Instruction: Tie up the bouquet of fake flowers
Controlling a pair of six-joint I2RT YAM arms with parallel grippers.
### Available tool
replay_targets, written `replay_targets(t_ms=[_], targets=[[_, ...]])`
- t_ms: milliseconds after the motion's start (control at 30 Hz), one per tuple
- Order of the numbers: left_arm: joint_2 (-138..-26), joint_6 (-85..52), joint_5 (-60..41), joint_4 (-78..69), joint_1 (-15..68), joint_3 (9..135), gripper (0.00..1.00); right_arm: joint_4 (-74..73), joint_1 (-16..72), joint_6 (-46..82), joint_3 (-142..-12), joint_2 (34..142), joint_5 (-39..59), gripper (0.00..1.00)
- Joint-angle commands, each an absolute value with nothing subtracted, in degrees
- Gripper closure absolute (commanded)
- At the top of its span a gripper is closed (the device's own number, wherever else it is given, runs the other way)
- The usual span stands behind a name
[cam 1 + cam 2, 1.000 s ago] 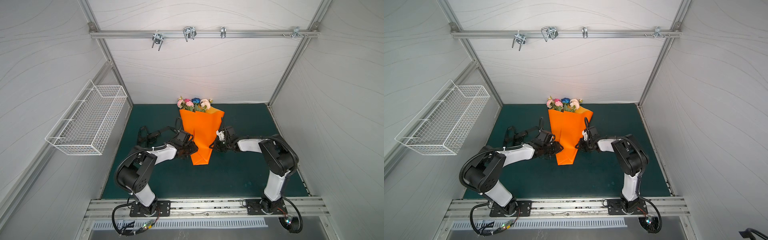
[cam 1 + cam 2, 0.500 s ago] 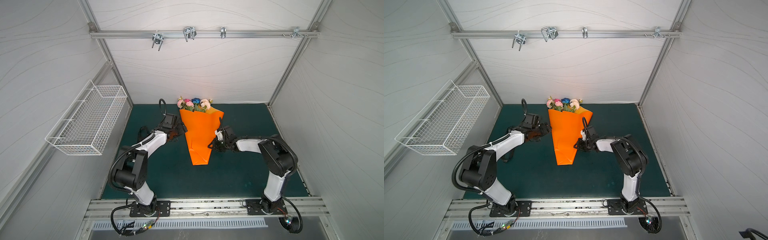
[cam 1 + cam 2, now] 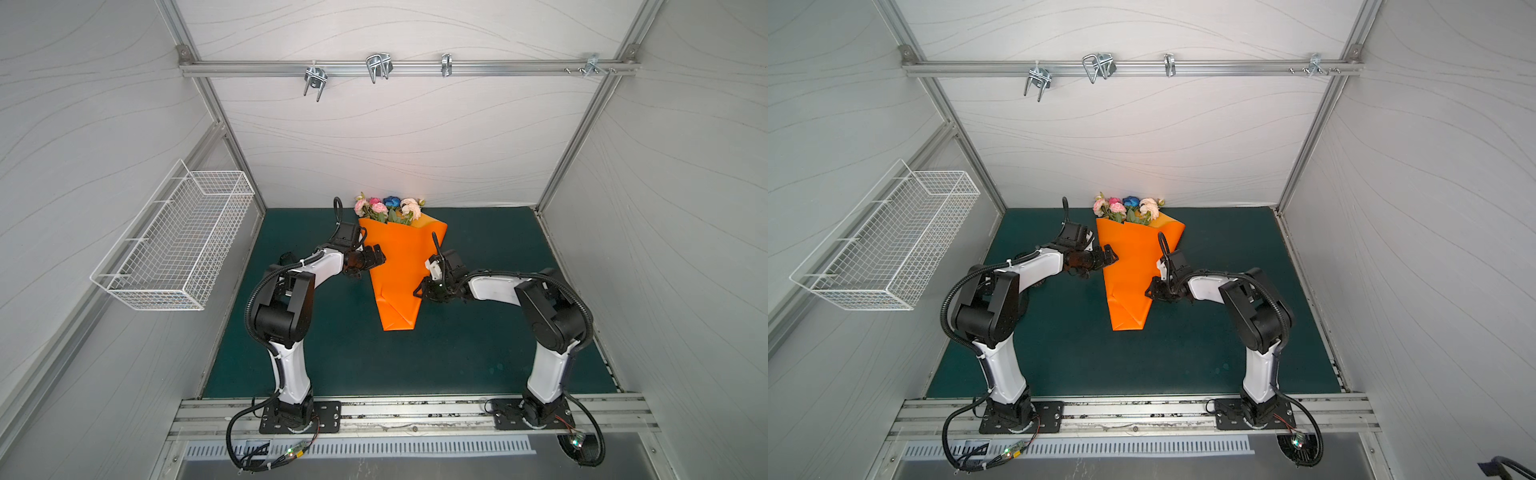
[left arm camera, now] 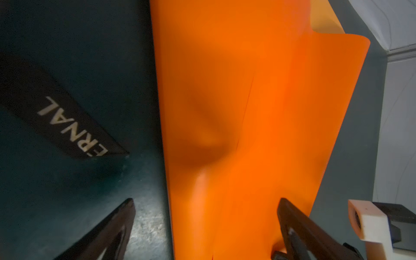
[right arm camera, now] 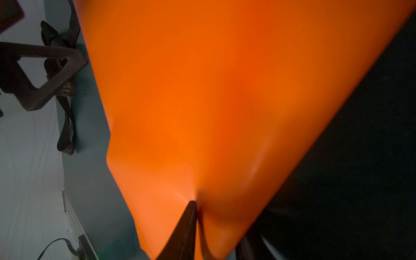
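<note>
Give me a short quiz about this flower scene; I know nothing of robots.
1. True or false: the left fingers are open.
2. What do the right fingers pinch? A ribbon, B paper, C basket.
3. Fill in: among the pink flowers, one is ___.
Key: 1 true; 2 B; 3 blue.

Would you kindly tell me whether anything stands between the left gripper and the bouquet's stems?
Yes, the orange paper does. It wraps the bouquet, hiding the stems and leaving only the blossoms showing at the top. The left gripper, open, straddles the paper's edge, one finger over the paper and one over the mat.
</note>
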State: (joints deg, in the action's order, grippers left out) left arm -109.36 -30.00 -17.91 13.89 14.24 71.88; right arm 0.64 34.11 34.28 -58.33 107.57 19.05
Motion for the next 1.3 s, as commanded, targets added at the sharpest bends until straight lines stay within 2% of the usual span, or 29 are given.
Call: replay_targets(t_ms=[0, 300, 533, 833, 1267], targets=[[-111.56, -27.69, -21.90, 13.95, 14.15, 74.29, 0.01, 5.31, 34.60, 32.80, -59.26, 110.28, 17.67, 0.69], [-116.08, -26.88, -22.75, 15.22, 15.47, 76.59, 0.01, 6.50, 34.62, 32.39, -60.47, 110.92, 17.98, 0.68], [-116.72, -26.85, -22.37, 15.24, 15.56, 76.02, 0.18, 8.24, 32.05, 31.98, -59.33, 107.95, 16.49, 0.48], [-118.52, -27.16, -22.52, 15.29, 15.58, 76.29, 0.21, 11.33, 26.81, 30.54, -59.80, 104.47, 13.71, 0.41], [-115.84, -29.50, -22.98, 14.45, 15.73, 74.64, 0.20, 9.83, 24.16, 26.85, -69.27, 110.66, 17.56, 0.39]])
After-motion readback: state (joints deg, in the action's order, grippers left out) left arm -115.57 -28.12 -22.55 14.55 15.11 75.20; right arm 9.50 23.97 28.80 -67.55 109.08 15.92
